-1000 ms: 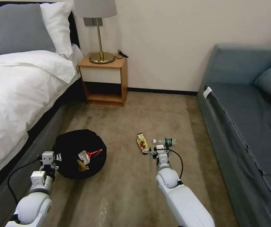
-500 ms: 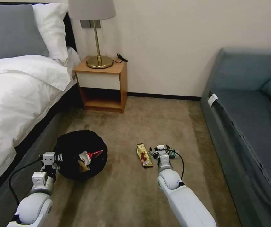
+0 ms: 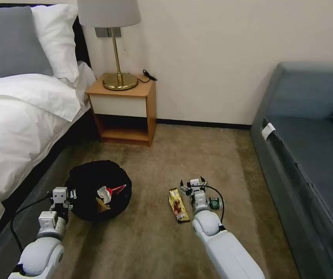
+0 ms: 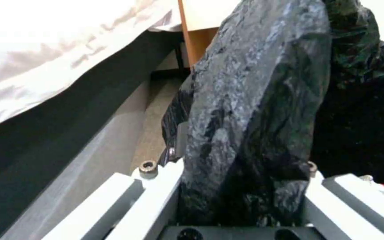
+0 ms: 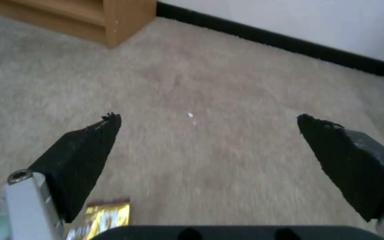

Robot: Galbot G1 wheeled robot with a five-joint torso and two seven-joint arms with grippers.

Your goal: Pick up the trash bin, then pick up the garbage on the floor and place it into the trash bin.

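The trash bin [image 3: 96,182], draped in a crinkly black bag, hangs low at my left beside the bed. My left gripper [image 3: 60,195] is shut on its near rim, and the left wrist view shows the bag [image 4: 254,100] pinched between the fingers [image 4: 156,173]. A red-and-white carton [image 3: 112,190] and brown paper [image 3: 101,204] lie inside. The yellow-brown snack wrapper [image 3: 178,204] lies on the carpet just left of my right arm, with its corner [image 5: 105,216] in the right wrist view. The green-labelled bottle [image 3: 214,202] is half hidden behind that arm. My right gripper [image 3: 193,186] is open just above the carpet, a little beyond both pieces.
A bed [image 3: 15,128] runs along the left and a blue-grey sofa [image 3: 313,162] along the right. A wooden nightstand [image 3: 122,112] with a brass lamp [image 3: 119,79] stands against the far wall. Bare carpet [image 5: 210,83] lies ahead of the right gripper.
The whole head view has shifted, so the camera moved forward. The right gripper has passed from just short of the bottle to beyond the wrapper and bottle. The bin stays in the left gripper.
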